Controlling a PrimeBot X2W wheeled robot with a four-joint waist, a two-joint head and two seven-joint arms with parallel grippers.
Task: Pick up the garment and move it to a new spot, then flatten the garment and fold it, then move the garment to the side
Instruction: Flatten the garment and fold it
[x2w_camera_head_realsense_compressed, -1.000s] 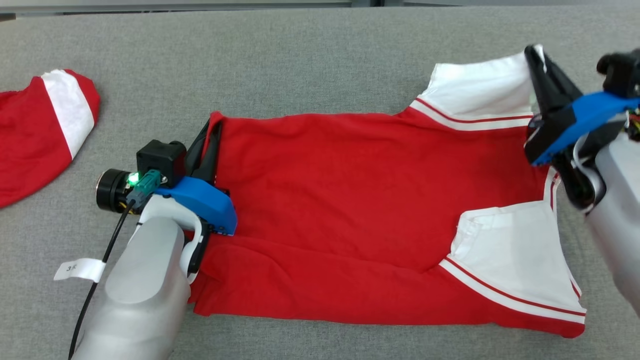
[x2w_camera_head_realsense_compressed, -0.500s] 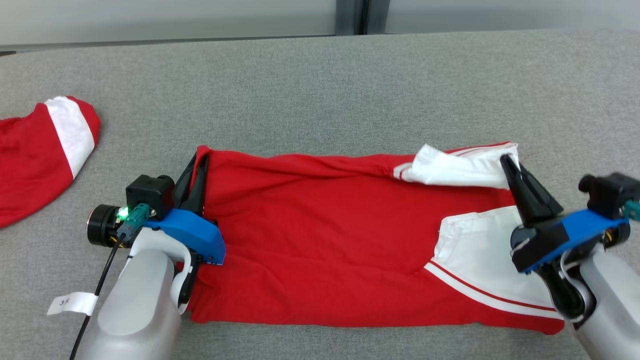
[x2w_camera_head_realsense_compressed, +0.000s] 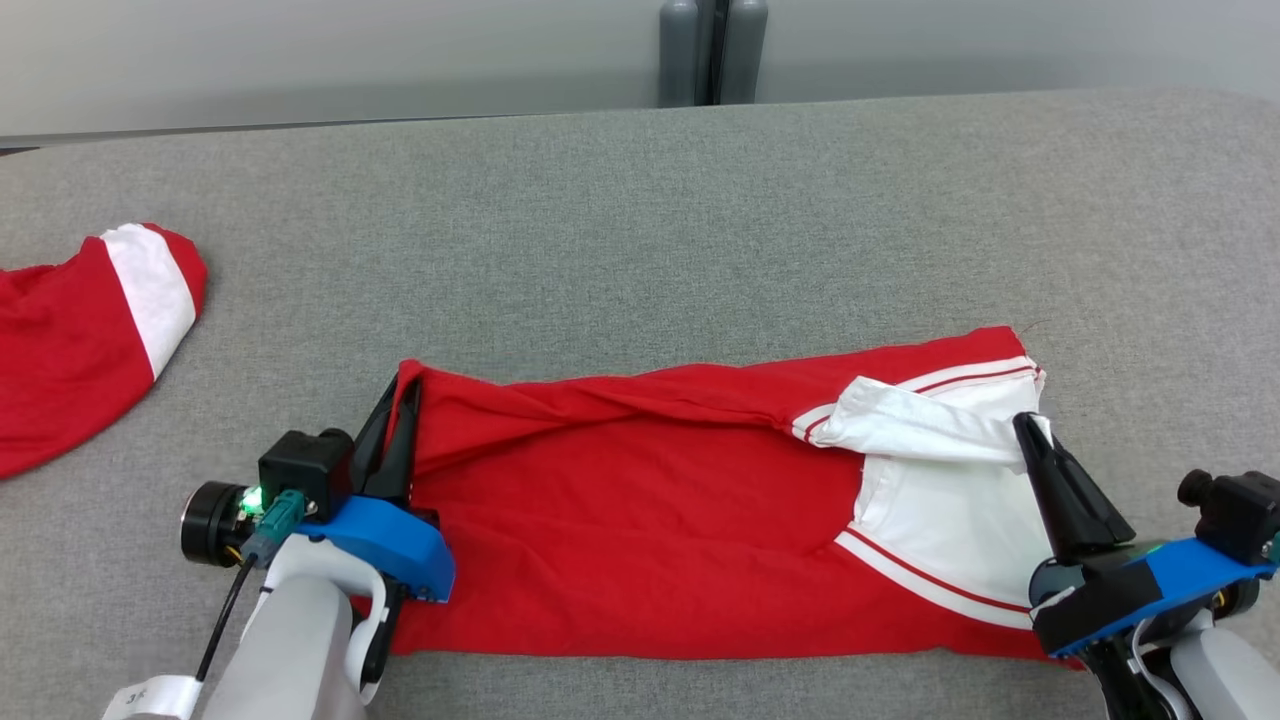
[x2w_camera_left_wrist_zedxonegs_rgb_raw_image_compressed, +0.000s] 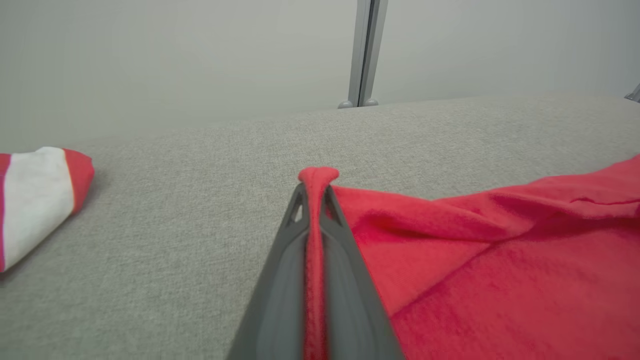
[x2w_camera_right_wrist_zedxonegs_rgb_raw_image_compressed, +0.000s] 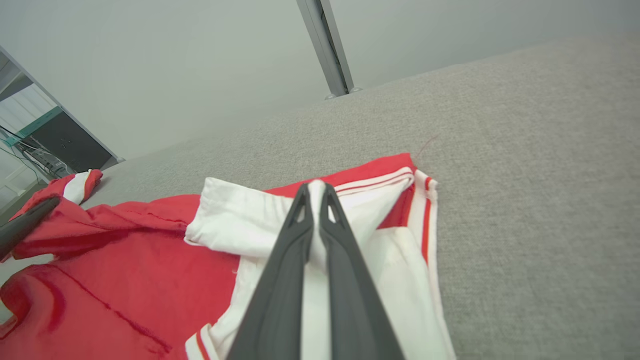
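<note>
The left gripper (x2w_camera_head_realsense_compressed: 400, 392) and right gripper (x2w_camera_head_realsense_compressed: 1026, 424) each clamp the garment's (x2w_camera_head_realsense_compressed: 620, 530) far edge

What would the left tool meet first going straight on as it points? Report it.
Past the garment pinched in the left tool, bare grey table lies ahead; it would probably graze that first, though depth is unclear.

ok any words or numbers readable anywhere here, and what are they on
"3", then a mark too blurred to read: on the white tag on the left arm's cable.
Garment: no text to be seen.
</note>
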